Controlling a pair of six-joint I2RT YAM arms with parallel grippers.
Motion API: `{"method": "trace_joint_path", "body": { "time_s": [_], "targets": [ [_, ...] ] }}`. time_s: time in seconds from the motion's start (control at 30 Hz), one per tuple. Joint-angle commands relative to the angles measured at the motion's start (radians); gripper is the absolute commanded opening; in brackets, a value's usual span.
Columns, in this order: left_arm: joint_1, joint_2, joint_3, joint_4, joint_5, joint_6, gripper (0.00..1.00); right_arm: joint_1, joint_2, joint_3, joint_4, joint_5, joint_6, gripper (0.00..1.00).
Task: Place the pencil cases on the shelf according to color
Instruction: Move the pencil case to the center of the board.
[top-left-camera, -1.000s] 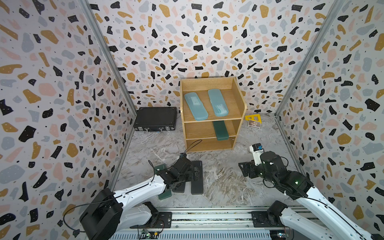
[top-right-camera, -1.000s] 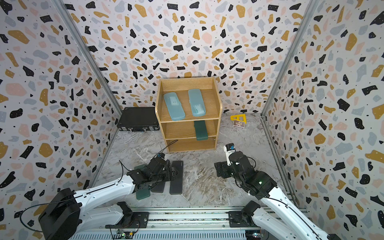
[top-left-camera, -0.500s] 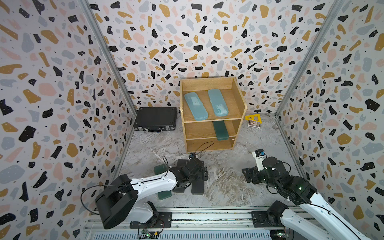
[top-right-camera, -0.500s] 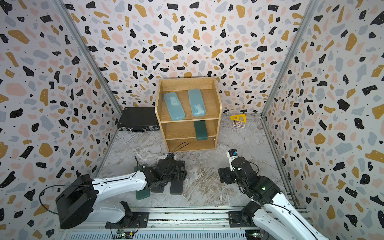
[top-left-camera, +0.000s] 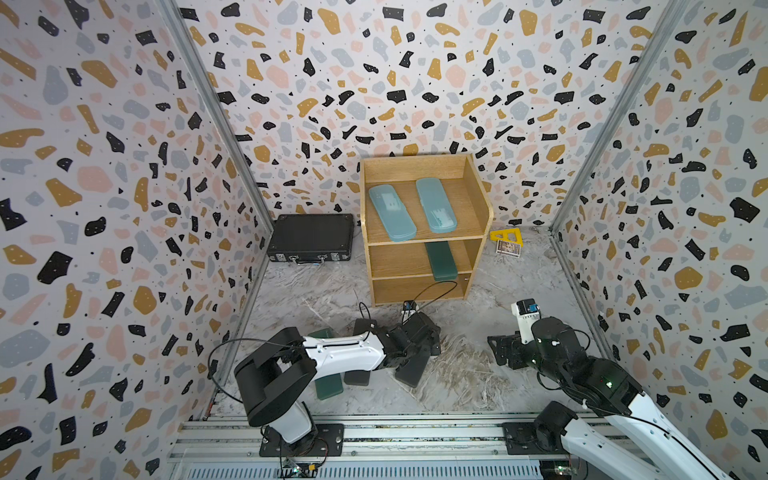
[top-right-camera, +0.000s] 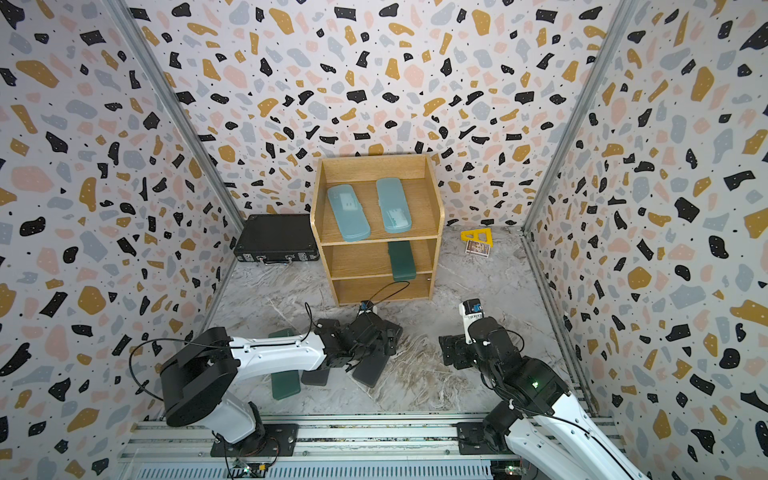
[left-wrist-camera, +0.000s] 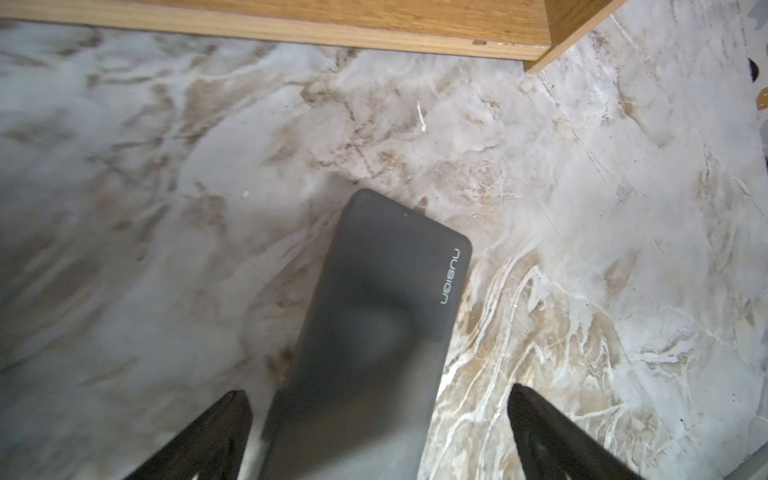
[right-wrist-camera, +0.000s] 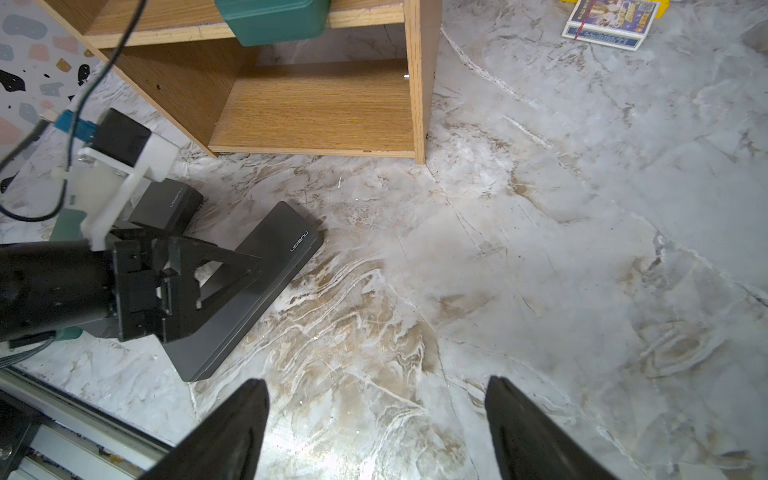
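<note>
Left wrist view: left fingers (left-wrist-camera: 208, 440) spread wide astride a black pencil case (left-wrist-camera: 374, 316) on the tabletop (left-wrist-camera: 582, 249); right fingers (right-wrist-camera: 232, 432) also apart, above bare tabletop. The shelf (top-left-camera: 478, 195) holds two light-blue cases (top-left-camera: 392, 212) (top-left-camera: 436, 205) on top, one green case (top-left-camera: 441, 262) mid-tier. The left arm (top-left-camera: 345, 353) partly hides a second black case (top-left-camera: 357, 377) and a second green case (top-left-camera: 328, 388).

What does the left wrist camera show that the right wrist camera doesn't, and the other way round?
Only the left wrist view: the left gripper seen from inside, its fingers open either side of the black case. Only the right wrist view: the right gripper open over the marbled floor, a second black case, a green case overhanging the shelf, and a small booklet. Both: that first black case, the shelf's bottom board, the marbled floor.
</note>
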Motion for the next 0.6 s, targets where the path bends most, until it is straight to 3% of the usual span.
{"method": "trace_joint_path", "body": {
  "time_s": [0.0, 0.2, 0.57],
  "targets": [
    [0.0, -0.099, 0.009, -0.155, -0.059, 0.092, 1.0, -0.003, -0.007, -0.002, -0.024, 0.014, 0.015, 0.88],
    [-0.012, -0.158, -0.048, -0.229, 0.062, 0.195, 1.0, -0.003, 0.002, -0.002, -0.024, 0.0, 0.016, 0.89],
    [-0.028, -0.095, -0.125, -0.099, 0.029, 0.198, 1.0, -0.002, -0.026, -0.012, -0.042, -0.024, 0.04, 0.89]
  ]
}}
